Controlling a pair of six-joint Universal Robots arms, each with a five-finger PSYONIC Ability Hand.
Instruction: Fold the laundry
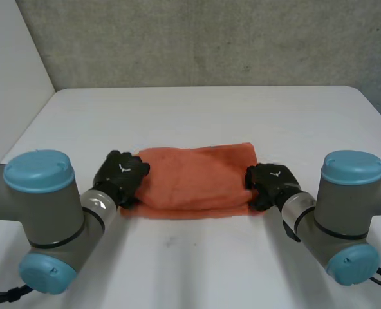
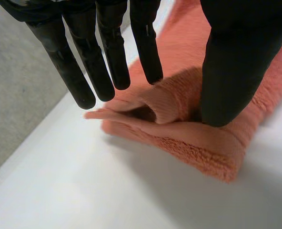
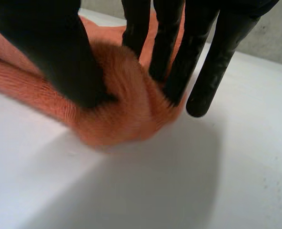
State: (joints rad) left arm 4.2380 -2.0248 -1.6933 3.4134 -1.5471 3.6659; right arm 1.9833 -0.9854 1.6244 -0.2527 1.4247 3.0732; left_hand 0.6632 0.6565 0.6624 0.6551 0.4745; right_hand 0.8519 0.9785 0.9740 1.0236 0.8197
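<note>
— Edges?
— My left hand (image 1: 121,174) is open over the orange towel (image 1: 194,180) at its left end, my right hand (image 1: 271,183) pinches it at its right end; it lies folded mid-table.
— Room?
— Open white table (image 1: 197,116) around it, concrete wall (image 1: 210,38) behind.

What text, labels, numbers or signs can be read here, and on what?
No readable words or numbers.
Left hand: a small white mark on its back, an emblem and not letters.
Right hand: a similar white mark, again not letters.
Towel: no tag or print visible.
Table: plain, nothing written.
</note>
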